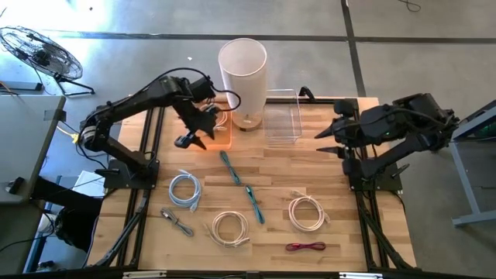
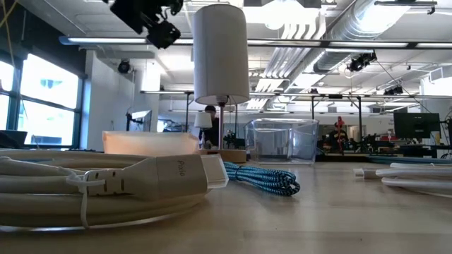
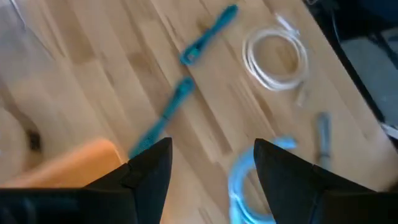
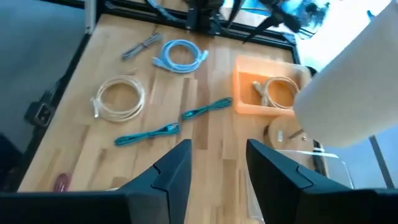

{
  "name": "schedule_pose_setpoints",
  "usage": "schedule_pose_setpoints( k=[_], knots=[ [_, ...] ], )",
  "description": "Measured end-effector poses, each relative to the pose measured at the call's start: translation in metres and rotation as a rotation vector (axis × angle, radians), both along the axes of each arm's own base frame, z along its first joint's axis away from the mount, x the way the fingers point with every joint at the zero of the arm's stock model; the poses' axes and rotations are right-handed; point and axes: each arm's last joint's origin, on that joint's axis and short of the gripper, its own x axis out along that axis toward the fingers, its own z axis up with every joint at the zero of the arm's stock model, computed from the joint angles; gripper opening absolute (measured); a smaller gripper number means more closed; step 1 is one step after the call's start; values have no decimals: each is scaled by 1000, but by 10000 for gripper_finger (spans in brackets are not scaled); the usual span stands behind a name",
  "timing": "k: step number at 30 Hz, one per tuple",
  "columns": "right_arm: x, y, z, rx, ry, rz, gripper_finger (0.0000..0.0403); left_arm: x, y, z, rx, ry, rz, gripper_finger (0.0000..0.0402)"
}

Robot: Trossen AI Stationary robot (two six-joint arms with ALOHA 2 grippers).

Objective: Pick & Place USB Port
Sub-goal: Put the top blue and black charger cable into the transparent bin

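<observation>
Beige coiled cable (image 4: 280, 92) is lying inside the orange tray (image 4: 244, 93), beside the white lamp (image 1: 242, 74). Left gripper (image 1: 203, 130) is hovering over the tray's front edge, fingers apart, holding nothing. Right gripper (image 1: 325, 140) is waiting past the clear bin (image 1: 282, 116) from the tray, fingers apart.

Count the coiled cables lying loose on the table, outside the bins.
3: a light blue coil at the left, a cream coil near the front middle, and a white coil at the right. None appears hidden.
</observation>
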Motion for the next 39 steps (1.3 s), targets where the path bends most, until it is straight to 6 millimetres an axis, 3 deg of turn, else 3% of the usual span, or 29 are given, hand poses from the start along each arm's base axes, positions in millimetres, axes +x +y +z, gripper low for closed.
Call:
schedule_pose_setpoints(
  k=[9,16,20,26,31,39],
  knots=[
    [0,0,0,-45,6,58,144,1,-50,-5,120,225,-56,223],
    [0,0,0,-56,11,73,144,18,-85,-23,476,199,-143,223],
    [0,0,-1,-46,9,50,144,30,-94,-32,685,135,-67,223],
    [7,2,-14,1,62,10,144,36,-106,-38,688,72,10,223],
    [16,5,-32,38,128,-41,144,35,-113,-38,799,67,-196,223],
    [42,14,-70,130,175,-56,144,45,-107,-54,733,103,-405,223]
  ],
)
